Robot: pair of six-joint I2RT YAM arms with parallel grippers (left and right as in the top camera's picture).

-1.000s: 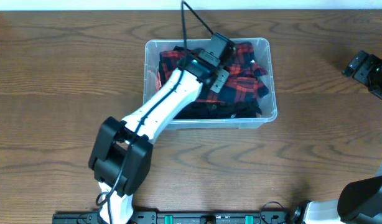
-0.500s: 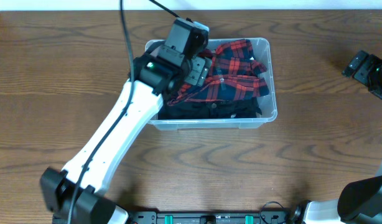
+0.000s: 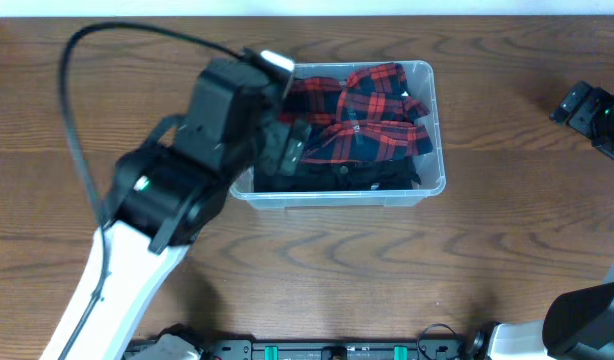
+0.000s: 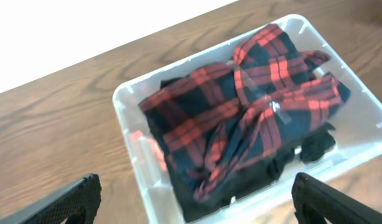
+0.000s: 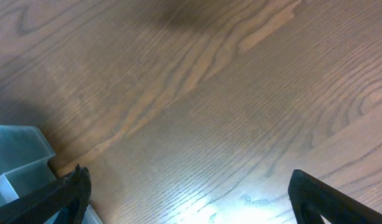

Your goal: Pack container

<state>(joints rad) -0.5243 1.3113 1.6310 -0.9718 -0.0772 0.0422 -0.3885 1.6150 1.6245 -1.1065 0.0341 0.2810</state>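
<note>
Crumpled plaid cloth (image 4: 241,118) in clear container (image 3: 387,194)

The table (image 3: 487,250) is brown, with a wood grain. The container (image 3: 387,194) sits directly on it, near the far edge.

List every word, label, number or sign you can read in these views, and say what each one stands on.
No text can be read in any view.
On the container: no legible print on its walls or rim, and clothing covers its floor.
On the plaid shirt: a small pale patch, too blurred to read.
On the left arm: a green light, no lettering visible.
On the table: wood grain only.
</note>
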